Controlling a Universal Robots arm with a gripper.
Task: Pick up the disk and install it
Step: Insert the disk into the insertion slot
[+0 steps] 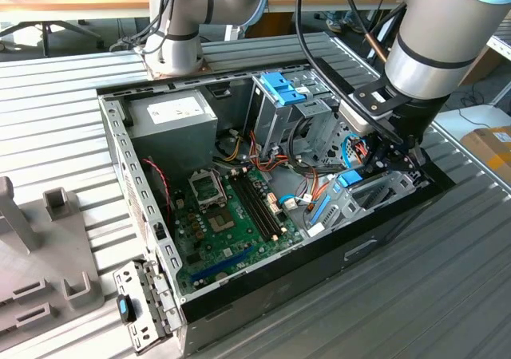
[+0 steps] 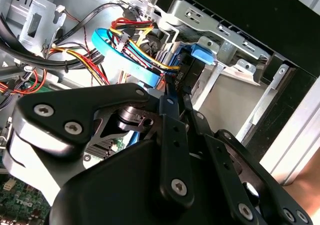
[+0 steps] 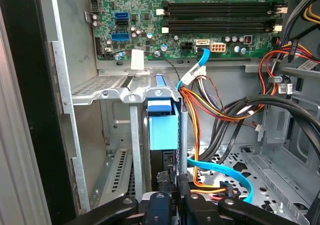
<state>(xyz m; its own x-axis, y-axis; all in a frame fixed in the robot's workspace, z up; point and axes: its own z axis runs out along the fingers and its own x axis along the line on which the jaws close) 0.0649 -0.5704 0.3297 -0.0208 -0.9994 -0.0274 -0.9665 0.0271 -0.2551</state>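
Observation:
The disk (image 1: 349, 179) stands on its edge in the grey drive bay (image 1: 385, 190) at the front corner of the open computer case, on the exterior view's right. Its blue end tab points toward the motherboard. In the first wrist view the disk (image 3: 163, 127) sits in a slot of the bay (image 3: 115, 92), dark body edge-on behind the blue tab. My gripper (image 1: 389, 161) reaches down into the case over the bay. My gripper (image 3: 170, 200) is shut on the disk's near end. In the second wrist view the gripper (image 2: 179, 92) clamps the dark body behind the disk's blue tab (image 2: 202, 55).
Bundled coloured cables (image 3: 220, 105) and a thin blue cable (image 3: 220, 167) lie right beside the bay. The motherboard (image 1: 231, 215) covers part of the case floor. A tall grey cage with a blue latch (image 1: 281, 88) stands behind, a power supply (image 1: 172, 116) at the back. A loose bracket (image 1: 144, 303) lies outside.

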